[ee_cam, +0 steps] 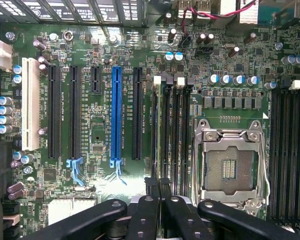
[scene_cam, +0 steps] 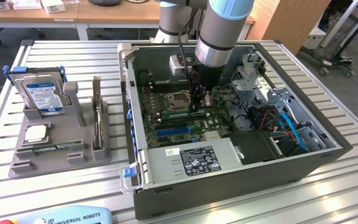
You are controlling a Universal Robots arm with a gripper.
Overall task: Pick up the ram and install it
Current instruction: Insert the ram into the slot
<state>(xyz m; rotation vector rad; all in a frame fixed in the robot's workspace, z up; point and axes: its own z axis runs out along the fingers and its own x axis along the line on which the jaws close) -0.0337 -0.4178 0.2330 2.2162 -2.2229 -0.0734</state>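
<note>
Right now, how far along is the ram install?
Gripper is shut low over the memory slots beside the CPU socket. I cannot tell whether it holds the ram. No stick looks seated there yet, so seating seems left.

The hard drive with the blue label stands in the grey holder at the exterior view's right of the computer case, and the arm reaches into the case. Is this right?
Not quite. The exterior view shows the hard drive standing in the grey holder at that view's left of the computer case, not its right. The arm does reach into the case.
</note>
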